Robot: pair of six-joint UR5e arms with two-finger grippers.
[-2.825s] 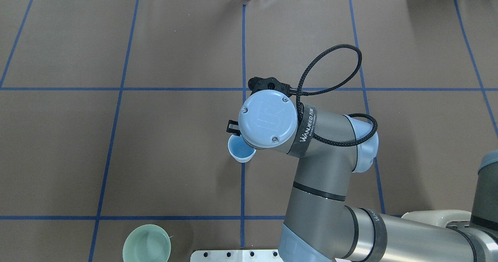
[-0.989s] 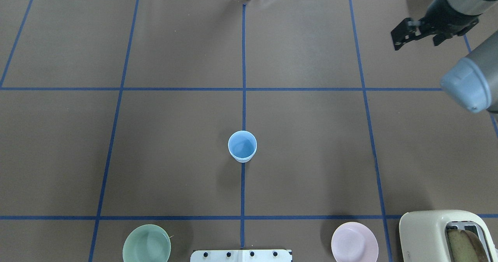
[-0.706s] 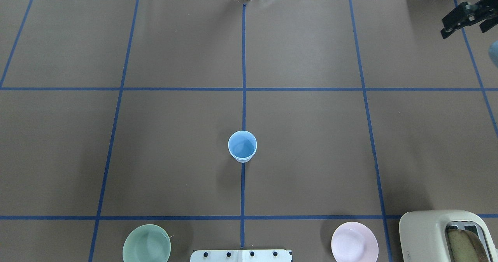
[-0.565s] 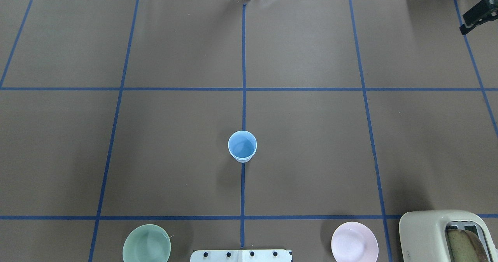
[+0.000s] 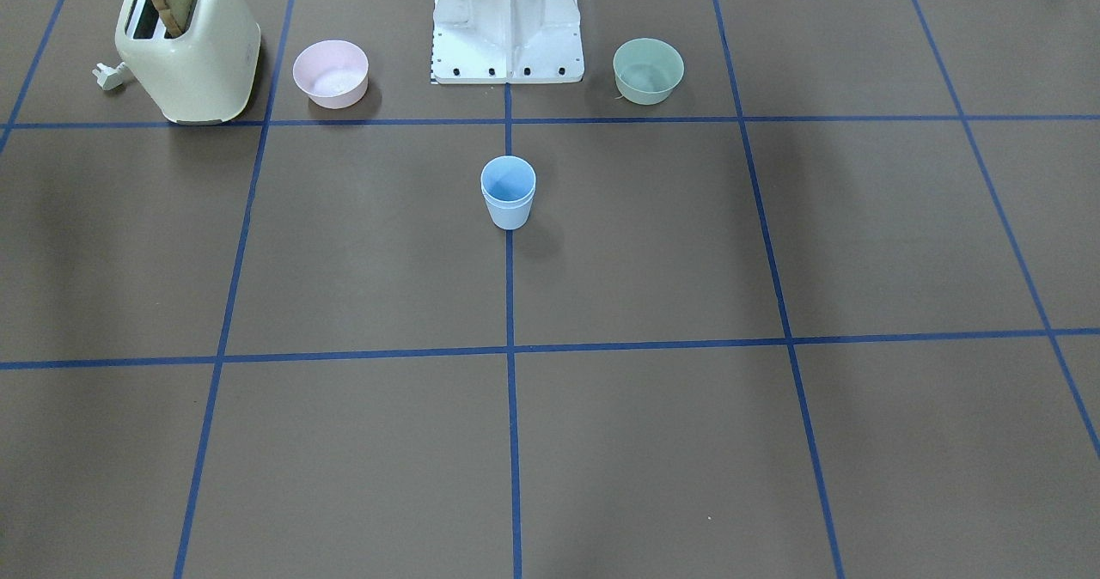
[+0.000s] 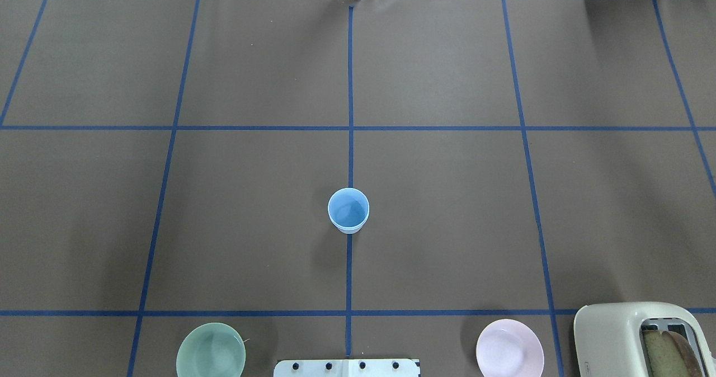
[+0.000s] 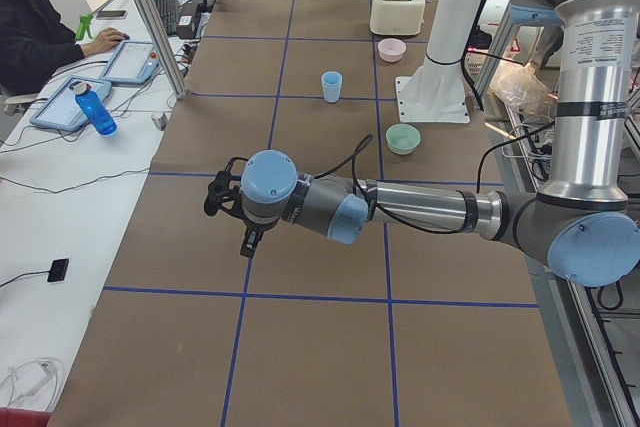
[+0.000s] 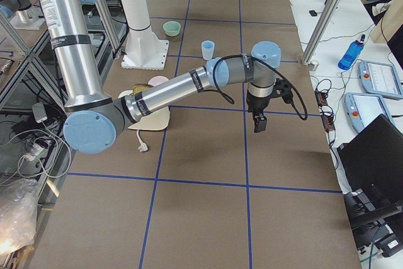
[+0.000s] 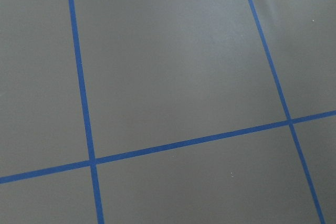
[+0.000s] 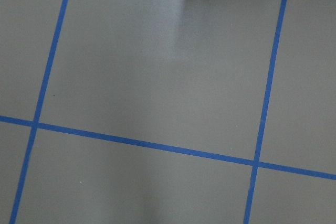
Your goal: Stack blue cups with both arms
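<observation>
Stacking looks finished: the blue cups [image 6: 348, 211] appear nested one inside the other, upright on the centre tape line of the table [image 6: 447, 226], in front of the white pedestal [image 5: 507, 21] and well apart from the green bowl [image 6: 211, 350] and the pink bowl [image 6: 509, 348]. Over opposite ends of the table hang the left gripper [image 7: 250, 240] and the right gripper [image 8: 259, 122], far from the cups and shown only in the side views, so I cannot tell whether their jaws are apart or together. No grasp seems left to make; the next move calls only for parking both well clear of the cups.
</observation>
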